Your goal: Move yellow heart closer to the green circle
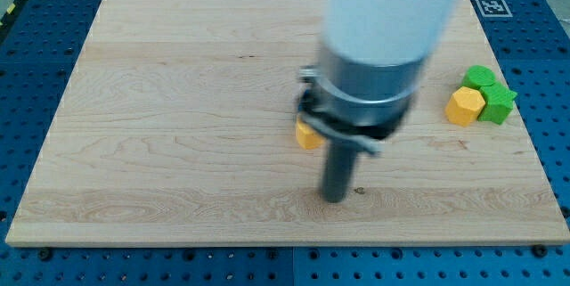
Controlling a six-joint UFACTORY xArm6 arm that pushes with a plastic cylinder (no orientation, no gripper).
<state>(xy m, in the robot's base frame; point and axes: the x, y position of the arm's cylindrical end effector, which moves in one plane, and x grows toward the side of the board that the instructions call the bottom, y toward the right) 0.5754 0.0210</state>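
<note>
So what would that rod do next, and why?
Probably swing my tip round to the view's left of the partly hidden yellow block, then push rightward. The tip sits just below and right of it, while the green blocks, beside another yellow block, lie far right. Which yellow block is the heart is unclear.

One view only. Camera sits high, off the board's (pixel 178 99) near long edge, looking down and forward at a slant; the board's side edges draw together toward the view's top. Whole board fits in frame, with blue perforated table (pixel 36 268) showing on all sides. The arm (pixel 383 28) comes in from the view's top, close to the lens and blurred (it hides the board's middle top). My tip (pixel 334 199) shows below centre. A marker tag (pixel 492 6) lies at the view's top right. No second view to share ground with.
</note>
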